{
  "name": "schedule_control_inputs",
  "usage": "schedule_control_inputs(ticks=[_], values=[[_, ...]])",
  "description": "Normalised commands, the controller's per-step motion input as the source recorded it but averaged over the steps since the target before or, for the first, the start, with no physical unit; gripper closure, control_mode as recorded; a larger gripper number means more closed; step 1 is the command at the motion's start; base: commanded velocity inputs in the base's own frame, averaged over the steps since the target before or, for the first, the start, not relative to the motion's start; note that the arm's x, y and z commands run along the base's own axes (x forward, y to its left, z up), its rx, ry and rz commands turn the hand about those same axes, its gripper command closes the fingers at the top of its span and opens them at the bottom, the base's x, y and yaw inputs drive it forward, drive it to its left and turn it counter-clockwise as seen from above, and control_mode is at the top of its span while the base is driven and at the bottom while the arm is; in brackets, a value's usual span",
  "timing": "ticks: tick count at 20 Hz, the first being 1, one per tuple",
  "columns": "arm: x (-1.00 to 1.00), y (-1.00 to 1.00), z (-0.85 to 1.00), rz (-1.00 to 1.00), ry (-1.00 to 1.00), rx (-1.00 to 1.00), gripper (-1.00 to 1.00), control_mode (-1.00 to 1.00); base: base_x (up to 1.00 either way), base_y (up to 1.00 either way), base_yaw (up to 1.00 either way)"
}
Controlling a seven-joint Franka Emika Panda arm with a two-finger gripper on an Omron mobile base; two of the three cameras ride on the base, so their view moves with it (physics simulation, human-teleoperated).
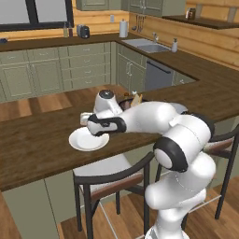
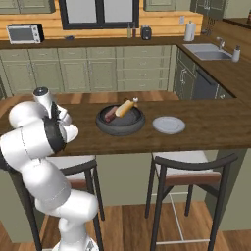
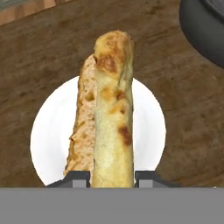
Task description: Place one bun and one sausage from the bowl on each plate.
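My gripper (image 3: 112, 177) is shut on a long golden-brown bun (image 3: 113, 113), whose length runs away from the fingers. It hangs over a flat white plate (image 3: 50, 131) on the dark wooden counter. From the left base view, the hand hovers just over that plate (image 1: 88, 141). The dark grey bowl (image 2: 120, 125) sits at the counter's middle, holding another bun (image 2: 125, 108) and a reddish sausage (image 2: 110, 113). Its rim (image 3: 201, 30) shows beside the near plate. A second white plate (image 2: 168, 124) lies bare to the right of the bowl.
Two dark-framed stools (image 2: 188, 166) stand under the counter's (image 2: 206, 132) near edge. Behind are green cabinets, a sink (image 2: 208, 50), a paper towel roll (image 2: 190, 30) and a microwave (image 2: 23, 33), all far from the arm.
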Motion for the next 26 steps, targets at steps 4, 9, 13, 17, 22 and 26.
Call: schedule_control_inputs(ticks=[4, 9, 13, 17, 22, 26], values=[[0.58, 0.22, -0.68, 0.00, 0.01, 0.00, 1.00, -1.00, 0.00, 0.00, 0.00], [0.46, 0.02, -0.59, 0.00, 0.00, -0.01, -1.00, -1.00, 0.00, 0.00, 0.00], [0.04, 0.00, 0.14, 0.00, 0.00, 0.00, -1.00, -1.00, 0.00, 0.00, 0.00], [0.07, 0.01, 0.53, 0.00, 0.08, 0.00, -1.00, -1.00, 0.00, 0.00, 0.00], [-0.23, -0.54, 0.95, -0.05, 0.09, 0.01, -1.00, -1.00, 0.00, 0.00, 0.00], [-0.72, -1.00, 0.91, 0.00, 0.00, 0.00, -1.00, -1.00, 0.00, 0.00, 0.00]])
